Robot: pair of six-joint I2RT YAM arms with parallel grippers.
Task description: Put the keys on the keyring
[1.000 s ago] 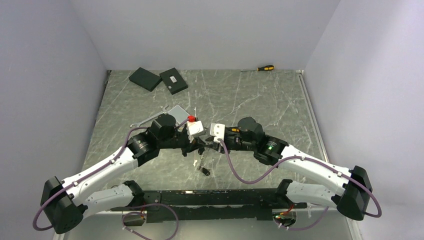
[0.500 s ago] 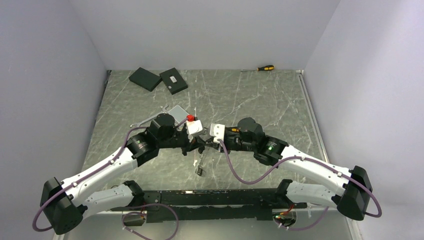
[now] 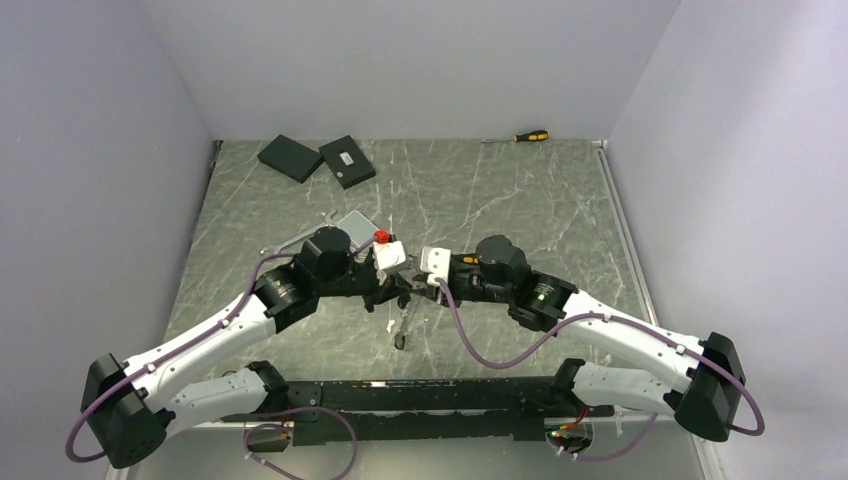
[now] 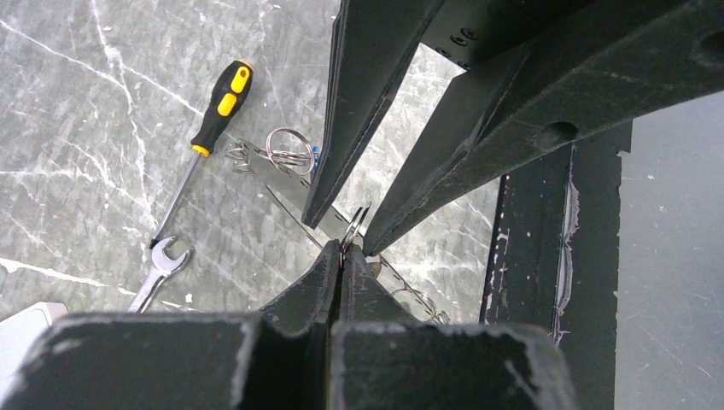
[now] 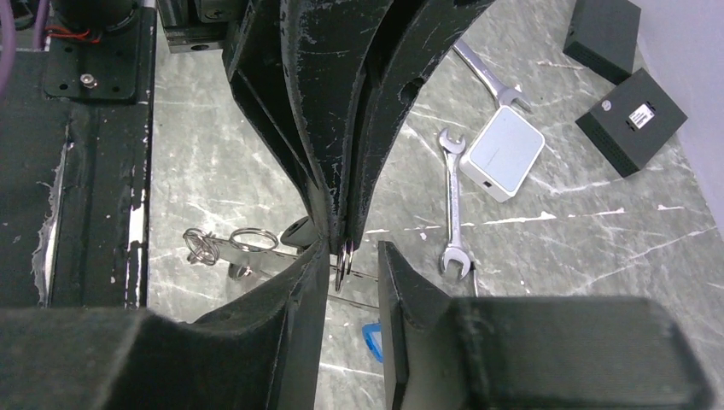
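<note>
Grey-green marbled table [image 3: 520,200], pale walls all round, and your two arms meet nose to nose at the centre. Your left gripper [image 4: 340,254] is pinched right down, fingertips together on the keyring [image 5: 343,256], a thin silver loop poking out just past the tips. Your right gripper [image 5: 352,252] faces it with its jaws a narrow gap apart, one finger on each side of that loop. The loop sits close beside one finger [image 5: 303,282] and stands apart from the other. I cannot tell whether it touches, and the right has no grip on it.

From above, the keys [image 3: 402,340] show as a small dark bunch at 6 o'clock of the meeting fingertips. Whether they hang or lie on the marble, I cannot tell. Your right wrist view picks out a blue fob [image 5: 371,335] beneath the fingers, with small rings [image 5: 243,241] at its 10 o'clock.

Away from the action, a yellow-and-black screwdriver [image 4: 209,120] lies with a silver wrench [image 4: 160,272] at its 6 o'clock. A white box [image 5: 502,152] sits beside another wrench [image 5: 452,205]. Two black boxes [image 3: 290,157] sit at 11 o'clock near the far edge, and a second screwdriver [image 3: 530,135] is at 1 o'clock.
</note>
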